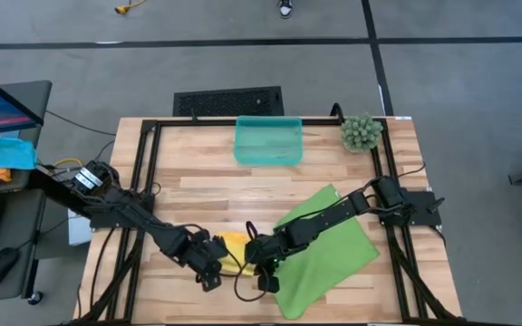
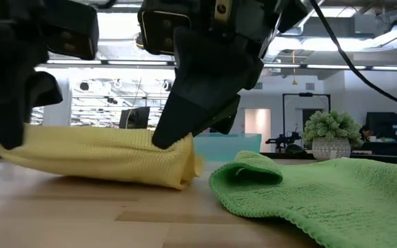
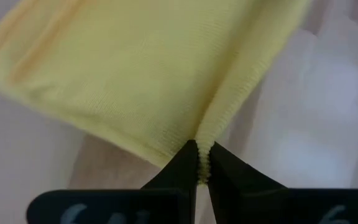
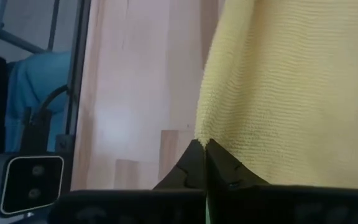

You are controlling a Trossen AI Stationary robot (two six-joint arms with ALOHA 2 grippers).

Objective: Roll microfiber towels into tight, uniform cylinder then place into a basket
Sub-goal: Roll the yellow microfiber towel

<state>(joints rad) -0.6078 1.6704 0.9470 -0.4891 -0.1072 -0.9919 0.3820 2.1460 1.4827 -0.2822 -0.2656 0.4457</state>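
The yellow microfiber towel (image 1: 233, 252) lies as a loose, thick roll (image 2: 102, 157) on the wooden table near its front edge. My left gripper (image 1: 212, 270) is shut on the roll's left end and my right gripper (image 1: 259, 261) on its right end. The larger lime green towel (image 1: 329, 249) lies spread flat on the table just right of the roll, with its near corner folded over (image 2: 253, 169). The teal basket (image 1: 268, 141) stands apart at the far edge. My left gripper pinches a hemmed edge of the yellow towel (image 3: 211, 127) between its two fingertips, slanting down from the left. The cloth spreads away from the tips. My right gripper pinches the yellow towel's edge (image 4: 205, 124) between its two fingertips, slanting down onto the roll's right end (image 2: 185, 148). The roll's underside rests on the table.
A small potted plant (image 1: 362, 132) stands at the far right corner. A black vented panel (image 1: 229, 100) lies beyond the table's far edge. Bare wood lies between the towels and the basket. A blue cloth (image 1: 3, 152) sits on a desk off the table's left.
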